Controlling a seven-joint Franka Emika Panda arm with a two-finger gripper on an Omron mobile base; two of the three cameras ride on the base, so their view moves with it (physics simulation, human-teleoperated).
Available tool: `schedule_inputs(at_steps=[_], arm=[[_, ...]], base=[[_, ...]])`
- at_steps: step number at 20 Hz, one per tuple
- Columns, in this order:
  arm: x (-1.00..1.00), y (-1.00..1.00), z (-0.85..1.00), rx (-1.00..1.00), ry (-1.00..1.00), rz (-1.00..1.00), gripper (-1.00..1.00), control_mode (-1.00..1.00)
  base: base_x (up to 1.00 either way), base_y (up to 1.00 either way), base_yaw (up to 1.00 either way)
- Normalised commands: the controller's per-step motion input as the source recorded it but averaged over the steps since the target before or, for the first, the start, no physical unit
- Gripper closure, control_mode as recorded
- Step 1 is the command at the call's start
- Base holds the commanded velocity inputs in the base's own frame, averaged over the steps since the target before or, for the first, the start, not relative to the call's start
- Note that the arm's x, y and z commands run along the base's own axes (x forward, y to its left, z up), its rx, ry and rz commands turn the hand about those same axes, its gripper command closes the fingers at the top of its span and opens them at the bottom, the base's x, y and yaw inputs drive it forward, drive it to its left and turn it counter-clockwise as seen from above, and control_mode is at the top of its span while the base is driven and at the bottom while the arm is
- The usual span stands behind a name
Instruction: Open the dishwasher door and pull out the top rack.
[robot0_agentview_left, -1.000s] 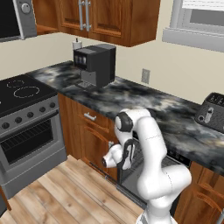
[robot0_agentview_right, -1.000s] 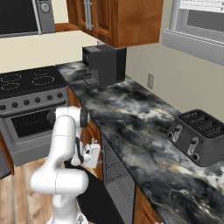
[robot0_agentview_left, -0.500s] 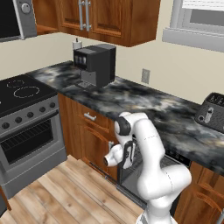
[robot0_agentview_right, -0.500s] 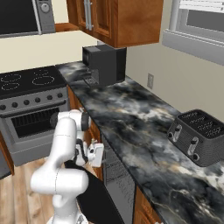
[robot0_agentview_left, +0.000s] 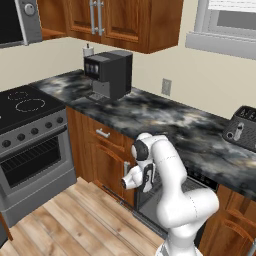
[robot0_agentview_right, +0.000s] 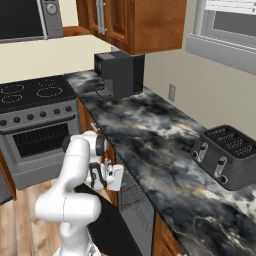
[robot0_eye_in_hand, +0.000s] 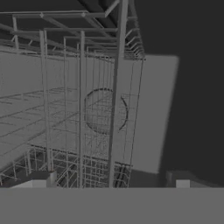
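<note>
Kitchen counter above open dishwasher; dishwasher door (robot0_agentview_right: 107, 227) dropped flat, clearing access. My gripper (robot0_eye_in_hand: 111, 180) at top rack (robot0_eye_in_hand: 78, 109) front wire, fingers apart, straddling it for pull.

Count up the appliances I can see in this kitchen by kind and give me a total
Coffee machine: 1
Toaster: 1
Stove with oven: 1
Microwave: 1
Dishwasher, its black door folded down with the wire rack in front of the hand camera: 1
Total: 5
</note>
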Motion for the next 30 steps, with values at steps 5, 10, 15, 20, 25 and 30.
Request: schedule_inputs(at_steps=[5, 10, 15, 20, 25, 30], arm=[[0.30, -0.13, -0.35, 0.00, 0.00, 0.01, -1.00, -1.00], [0.28, -0.15, -0.30, 0.00, 0.00, 0.01, -1.00, -1.00], [0.22, -0.12, -0.23, 0.00, 0.00, 0.01, -1.00, -1.00], [0.22, -0.14, -0.24, 0.00, 0.01, 0.01, -1.00, -1.00], [0.17, -0.23, -0.12, 0.08, 0.24, 0.01, -1.00, -1.00], [0.10, -0.22, -0.21, 0.18, 0.42, 0.01, -1.00, -1.00]], base=[[0.00, 0.00, 0.00], [0.00, 0.00, 0.00], [0.00, 0.00, 0.00], [0.00, 0.00, 0.00], [0.00, 0.00, 0.00], [0.00, 0.00, 0.00]])
